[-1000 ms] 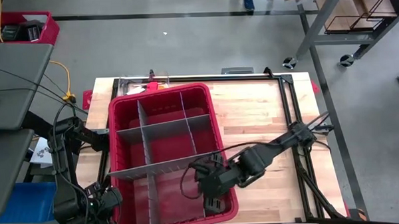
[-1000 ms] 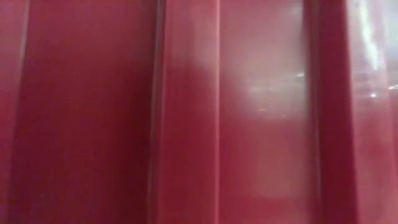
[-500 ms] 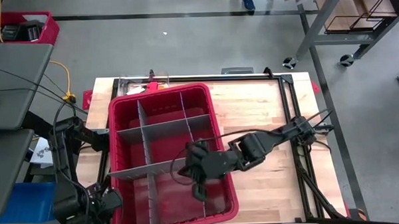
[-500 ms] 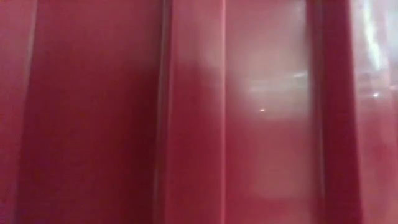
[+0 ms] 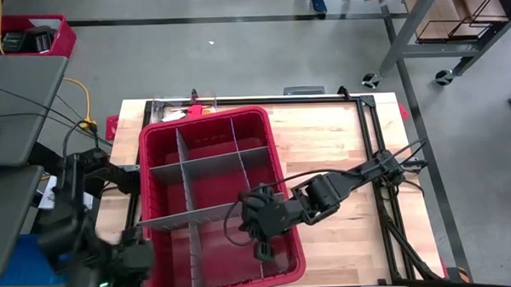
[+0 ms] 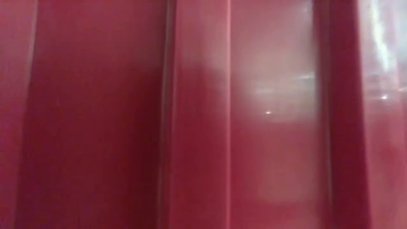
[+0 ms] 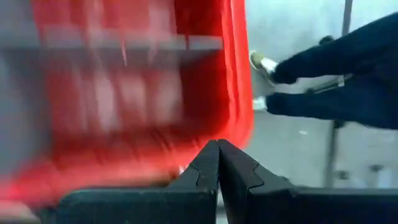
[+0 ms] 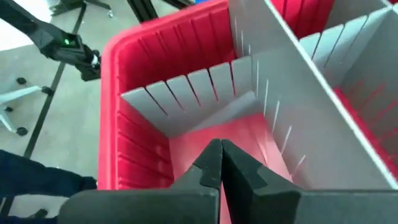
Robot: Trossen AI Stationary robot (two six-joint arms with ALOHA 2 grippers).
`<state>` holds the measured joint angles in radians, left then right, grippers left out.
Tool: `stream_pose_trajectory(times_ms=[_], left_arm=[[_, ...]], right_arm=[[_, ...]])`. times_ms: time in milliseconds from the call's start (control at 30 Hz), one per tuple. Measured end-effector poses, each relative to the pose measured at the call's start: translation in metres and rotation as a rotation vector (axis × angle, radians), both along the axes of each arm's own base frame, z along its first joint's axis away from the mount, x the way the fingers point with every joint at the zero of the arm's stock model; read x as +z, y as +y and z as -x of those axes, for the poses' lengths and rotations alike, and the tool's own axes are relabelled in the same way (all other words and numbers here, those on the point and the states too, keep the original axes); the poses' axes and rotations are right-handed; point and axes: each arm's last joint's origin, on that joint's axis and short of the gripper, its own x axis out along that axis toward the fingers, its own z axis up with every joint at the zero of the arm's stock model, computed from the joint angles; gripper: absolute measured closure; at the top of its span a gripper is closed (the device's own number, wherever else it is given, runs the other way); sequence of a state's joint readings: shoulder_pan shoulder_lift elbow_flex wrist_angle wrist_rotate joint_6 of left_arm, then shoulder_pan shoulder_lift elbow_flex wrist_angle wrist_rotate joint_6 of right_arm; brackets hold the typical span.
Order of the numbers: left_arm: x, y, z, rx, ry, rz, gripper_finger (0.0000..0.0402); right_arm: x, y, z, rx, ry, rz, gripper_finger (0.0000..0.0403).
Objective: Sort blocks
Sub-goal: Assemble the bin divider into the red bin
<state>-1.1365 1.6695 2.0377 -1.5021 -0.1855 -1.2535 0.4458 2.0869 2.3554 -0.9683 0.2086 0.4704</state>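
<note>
Two hands, both pinched together, both empty. Right hand (image 5: pixel 261 248) has swung back over the near right compartment of the red bin (image 5: pixel 150 164); a second ago it sat right at the bin's corner, half a second ago it was further in toward the middle. Looks like it's sweeping the bin rather than settling on a pick, my guess.

Left hand (image 7: pixel 218 163) is off the bin's outer side, high above the table's (image 5: pixel 324 141) near left corner. That arm has shifted and blurs in the overhead shot, so it's moving too.

Count: one bin, grey dividers (image 5: pixel 207 162) splitting it into roughly eight compartments. Blocks: zero clearly visible. Compartment ahead of the right hand is bare red floor in its wrist view. Some small coloured clutter sits on the table beyond the bin's far edge, too small to tell if those are blocks.

Low camera is filled by the bin wall (image 6: pixel 203 114). A person's dark-clad legs and shoe (image 7: pixel 264 65) stand beyond the left hand.
</note>
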Motion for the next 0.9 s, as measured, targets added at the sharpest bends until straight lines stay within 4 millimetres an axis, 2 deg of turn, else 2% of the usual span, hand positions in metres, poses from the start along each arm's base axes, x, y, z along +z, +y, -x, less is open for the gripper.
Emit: stream_pose_trajectory(times_ms=[200,333,467,567,700,900], left_arm=[[-0.018,0.018,-0.064,-0.131,-0.103,-0.253,0.0401],[-0.042,0.025,-0.105,-0.138,-0.017,-0.321,0.0401],[-0.070,0.023,-0.132,-0.113,0.065,-0.383,0.0401],[-0.090,0.020,-0.141,-0.091,0.147,-0.468,0.0401],[-0.108,0.008,-0.147,-0.090,0.235,-0.368,0.0401],[-0.095,0.005,-0.133,-0.042,0.223,-0.326,0.0401]], right_arm=[[-0.004,0.002,0.005,-0.006,0.056,0.002,0.0403],[-0.005,0.008,0.008,0.013,0.064,0.004,0.0403],[-0.005,0.012,0.011,0.004,0.056,0.022,0.0403],[-0.005,0.014,0.012,-0.009,0.051,0.035,0.0403],[-0.005,0.017,0.014,-0.020,0.057,0.030,0.0403],[-0.006,0.020,0.017,-0.024,0.073,0.030,0.0403]])
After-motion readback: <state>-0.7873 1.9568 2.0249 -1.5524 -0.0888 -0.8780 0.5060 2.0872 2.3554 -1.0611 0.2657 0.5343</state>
